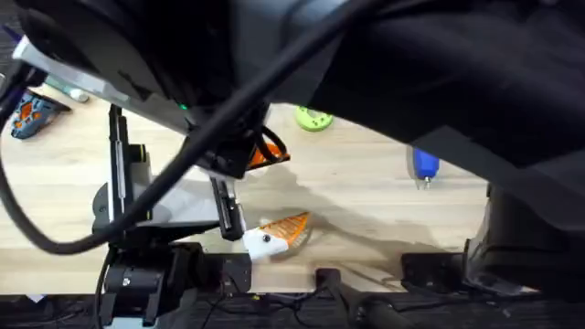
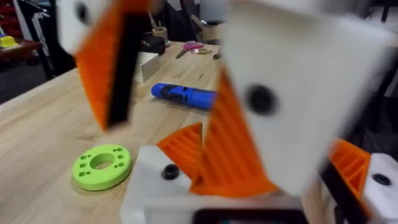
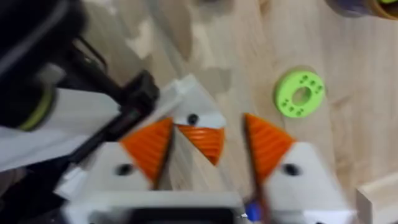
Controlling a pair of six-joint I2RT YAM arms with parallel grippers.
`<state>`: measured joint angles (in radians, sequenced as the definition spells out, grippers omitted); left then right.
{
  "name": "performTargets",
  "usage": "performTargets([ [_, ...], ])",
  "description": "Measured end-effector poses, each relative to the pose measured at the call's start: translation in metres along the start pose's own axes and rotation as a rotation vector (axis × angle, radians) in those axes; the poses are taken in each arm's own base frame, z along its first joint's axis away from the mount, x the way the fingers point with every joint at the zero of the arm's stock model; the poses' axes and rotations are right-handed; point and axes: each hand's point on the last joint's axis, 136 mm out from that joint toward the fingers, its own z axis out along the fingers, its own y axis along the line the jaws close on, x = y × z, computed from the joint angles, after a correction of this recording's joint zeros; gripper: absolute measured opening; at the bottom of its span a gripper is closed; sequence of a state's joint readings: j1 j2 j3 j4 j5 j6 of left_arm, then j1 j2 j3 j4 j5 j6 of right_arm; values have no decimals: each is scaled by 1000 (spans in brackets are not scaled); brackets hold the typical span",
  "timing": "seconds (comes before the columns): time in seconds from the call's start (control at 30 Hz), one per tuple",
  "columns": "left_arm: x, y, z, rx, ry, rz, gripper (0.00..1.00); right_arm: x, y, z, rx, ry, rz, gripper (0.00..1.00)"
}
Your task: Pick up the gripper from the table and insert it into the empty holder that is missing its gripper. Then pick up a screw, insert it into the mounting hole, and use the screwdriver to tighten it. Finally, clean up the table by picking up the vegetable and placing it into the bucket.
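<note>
My right gripper (image 3: 207, 122) is open, its white fingers with orange ribbed pads (image 3: 268, 140) pointing down at the table. Between them lies a white mount with a dark hole (image 3: 193, 118) and an orange ribbed wedge (image 3: 202, 138); it is one finger of my left gripper (image 2: 267, 140), which is open wide. That same mount (image 2: 152, 180) and its hole (image 2: 169, 172) show in the left wrist view. The blue screwdriver (image 1: 425, 164) (image 2: 186, 96) lies on the table to the right. The bucket (image 3: 359, 5) shows at a frame edge. A loose gripper, screw and vegetable are out of view.
A lime-green ring disc (image 1: 313, 118) (image 2: 101, 165) (image 3: 300, 93) lies on the wooden table (image 1: 366, 196) behind the grippers. The dark right arm (image 1: 439, 64) hangs close under the overhead camera. A small orange and blue object (image 1: 32, 114) sits at the far left.
</note>
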<state>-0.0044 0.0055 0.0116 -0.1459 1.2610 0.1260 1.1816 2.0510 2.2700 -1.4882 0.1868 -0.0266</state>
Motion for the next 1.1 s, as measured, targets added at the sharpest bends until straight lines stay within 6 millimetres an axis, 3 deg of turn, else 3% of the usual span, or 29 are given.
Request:
performTargets([
  [0.13, 0, 0, 0, 1, 0, -12, 985, 3, -11, 0, 43, 13, 6, 886],
  [0.17, 0, 0, 0, 2, 0, -16, 985, 3, -15, -1, 49, 11, 10, 933],
  [0.8, 0, -1, 0, 5, 0, -13, 985, 6, -13, -9, 34, -2, 19, 958],
  [0.97, 0, -1, 0, 5, 0, -10, 985, 8, -12, -33, -20, -68, 71, 962],
  [1.1, 0, -1, 0, 5, 0, -9, 985, 19, -33, -58, -22, -116, 152, 962],
])
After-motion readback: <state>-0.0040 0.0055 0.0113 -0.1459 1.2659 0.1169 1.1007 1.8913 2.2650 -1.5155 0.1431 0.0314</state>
